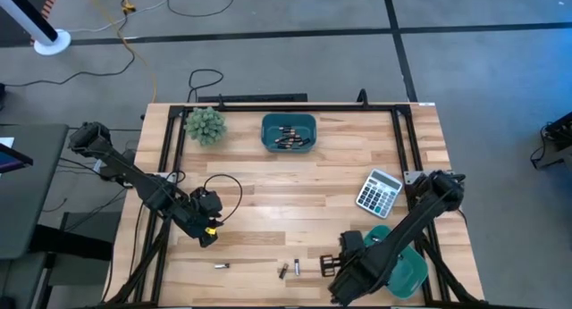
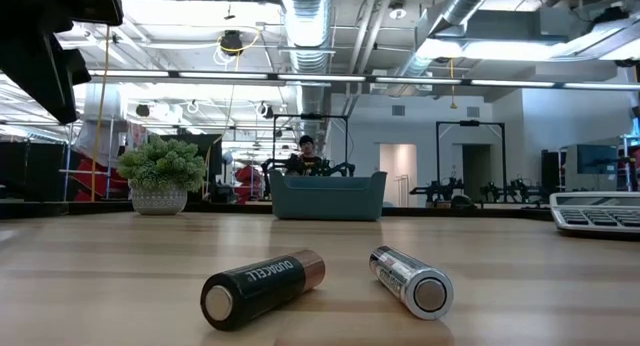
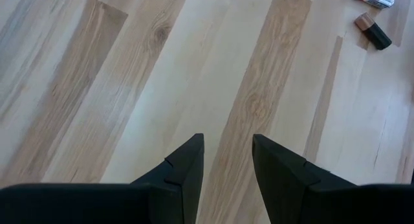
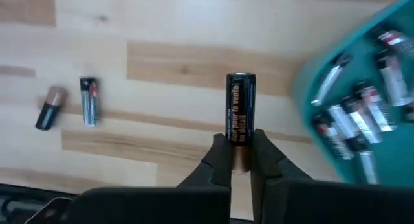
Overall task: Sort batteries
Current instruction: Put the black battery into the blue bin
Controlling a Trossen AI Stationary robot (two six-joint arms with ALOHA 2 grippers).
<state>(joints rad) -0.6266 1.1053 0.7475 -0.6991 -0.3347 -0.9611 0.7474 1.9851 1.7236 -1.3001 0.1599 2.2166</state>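
The right arm slants from the desk's right edge down toward the near edge, and its right tool (image 4: 240,160) is clamped on a dark battery with a copper end (image 4: 240,119) — the cell stands out past the fingertips, lifted clear of the wood. Just to its right sits the near teal bin (image 4: 310,72), which holds several silvery batteries (image 4: 352,123). The left arm reaches in from the far left and bends down over the left half of the desk; its left tool (image 3: 226,160) hangs above bare planks with the two fingers apart and nothing between them.

The desk (image 1: 295,179) is pale butcher-block wood with a black frame around it. Along the far edge stand a small green plant (image 1: 206,125) and a second teal bin (image 1: 289,132) with more cells inside; a grey-white calculator (image 1: 379,193) lies to the right. Beyond it is grey floor with cables, and the low view looks into a large workshop with ceiling ducts, strip lights and a person seated far off.

Loose batteries lie near the front edge: one silvery cell (image 1: 222,266) to the left, and a pair at centre — a dark copper-ended one (image 1: 283,271) and a silver one (image 1: 297,266) — just left of the right tool.
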